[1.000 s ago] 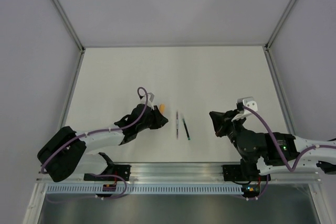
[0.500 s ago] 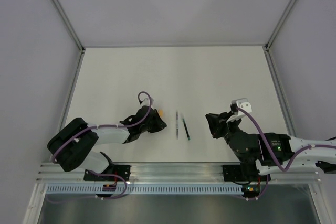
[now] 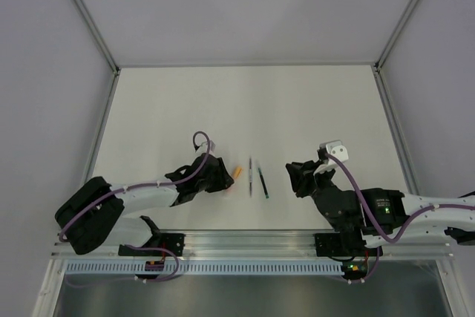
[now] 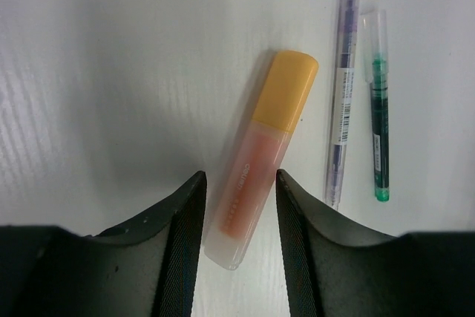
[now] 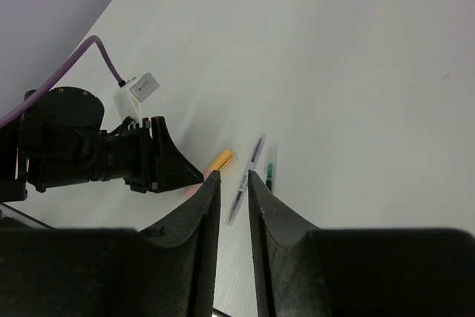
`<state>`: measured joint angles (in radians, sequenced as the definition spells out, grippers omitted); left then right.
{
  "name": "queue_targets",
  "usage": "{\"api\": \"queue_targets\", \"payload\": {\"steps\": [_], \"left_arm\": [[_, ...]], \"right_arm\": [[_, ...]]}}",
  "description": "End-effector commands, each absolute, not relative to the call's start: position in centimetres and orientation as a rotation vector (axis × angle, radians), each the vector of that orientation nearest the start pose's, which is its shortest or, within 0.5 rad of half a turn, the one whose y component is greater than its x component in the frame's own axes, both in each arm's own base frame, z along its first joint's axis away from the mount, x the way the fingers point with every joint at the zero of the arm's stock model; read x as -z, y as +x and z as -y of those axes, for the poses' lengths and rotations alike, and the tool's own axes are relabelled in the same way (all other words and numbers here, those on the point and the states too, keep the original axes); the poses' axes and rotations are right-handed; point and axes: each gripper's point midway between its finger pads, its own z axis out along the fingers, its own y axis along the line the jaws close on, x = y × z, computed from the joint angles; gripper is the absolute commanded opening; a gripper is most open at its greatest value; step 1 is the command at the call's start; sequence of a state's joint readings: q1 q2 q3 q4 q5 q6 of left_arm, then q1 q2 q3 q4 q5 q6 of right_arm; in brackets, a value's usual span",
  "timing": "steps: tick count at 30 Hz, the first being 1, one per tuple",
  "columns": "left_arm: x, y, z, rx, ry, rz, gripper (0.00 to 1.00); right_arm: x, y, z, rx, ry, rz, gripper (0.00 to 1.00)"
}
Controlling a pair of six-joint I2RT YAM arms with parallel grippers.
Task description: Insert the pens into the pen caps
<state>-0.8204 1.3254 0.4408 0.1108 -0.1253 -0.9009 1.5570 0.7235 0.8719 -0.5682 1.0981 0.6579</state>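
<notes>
Orange-ended pen (image 4: 260, 161) slid twd near edge, lying btwn unclenched L gripper (image 4: 239, 176) fingers.

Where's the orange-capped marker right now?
Left of centre on the table in the overhead view. The orange-capped marker lies flat, its pale end inside the open left end effector, with the grey pen beside it and the green pen beyond.

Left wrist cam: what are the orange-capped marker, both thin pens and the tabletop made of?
Orange-capped marker: likely plastic; opaque matte cap, frosted translucent barrel showing pink.
Grey-purple pen: clear glossy plastic, barcode label on it.
Green pen: clear plastic, green ink visible inside.
Tabletop: white, faint streaks, soft sheen; laminate or painted board, can't tell.
</notes>
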Motion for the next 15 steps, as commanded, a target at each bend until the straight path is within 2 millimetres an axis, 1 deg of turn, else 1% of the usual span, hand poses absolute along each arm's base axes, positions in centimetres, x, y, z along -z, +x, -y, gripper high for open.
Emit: {"api": "queue_targets", "payload": {"steps": [1,2,4,5,6,7,8,9,10,11,12,13,14,15], "left_arm": [[-2.6,20.6,22.5,0.577,-0.166,-2.471,0.49],[-3.6,20.9,22.8,0.597,-0.158,-2.449,0.5],[-4.5,21.1,22.6,0.573,-0.12,-2.445,0.52],[-6.3,21.7,23.2,0.6,-0.103,-2.409,0.53],[-7.0,21.8,23.1,0.586,-0.068,-2.4,0.56],[-7.5,21.8,22.7,0.552,-0.051,-2.404,0.58],[-9.3,22.5,23.1,0.564,-0.042,-2.369,0.6],[-10.5,22.7,23.0,0.559,-0.021,-2.341,0.68],[-11.1,23.0,22.4,0.52,-0.019,-2.33,0.72],[-12.6,23.6,22.4,0.517,-0.02,-2.299,0.75],[-13.3,23.9,22.1,0.491,-0.005,-2.279,0.78],[-14.2,24.2,21.8,0.473,0.004,-2.252,0.78],[-15.2,24.6,22.0,0.471,0.026,-2.231,0.78],[-15.6,24.7,21.9,0.449,0.101,-2.218,0.78]], "right_arm": [[-28.5,14.8,-20.2,-0.53,-0.103,-1.774,0.28],[-28.5,14.8,-20.2,-0.522,-0.112,-1.773,0.31],[-28.3,14.8,-20.5,-0.514,-0.126,-1.776,0.34],[-28.1,14.8,-20.7,-0.507,-0.133,-1.777,0.36],[-28.1,14.9,-20.7,-0.494,-0.139,-1.777,0.38],[-27.8,14.9,-21.1,-0.481,-0.154,-1.785,0.39],[-27.7,15.3,-21.2,-0.463,-0.152,-1.789,0.43],[-27.6,15.6,-21.2,-0.445,-0.16,-1.794,0.45],[-27.3,15.6,-21.8,-0.45,-0.182,-1.809,0.47],[-27.2,16.5,-21.7,-0.431,-0.166,-1.819,0.51],[-27.0,16.8,-22.0,-0.428,-0.176,-1.83,0.53],[-26.5,16.9,-22.8,-0.442,-0.213,-1.853,0.54],[-26.2,17.9,-22.5,-0.416,-0.196,-1.863,0.57],[-25.8,18.3,-22.6,-0.403,-0.197,-1.874,0.57]]}}
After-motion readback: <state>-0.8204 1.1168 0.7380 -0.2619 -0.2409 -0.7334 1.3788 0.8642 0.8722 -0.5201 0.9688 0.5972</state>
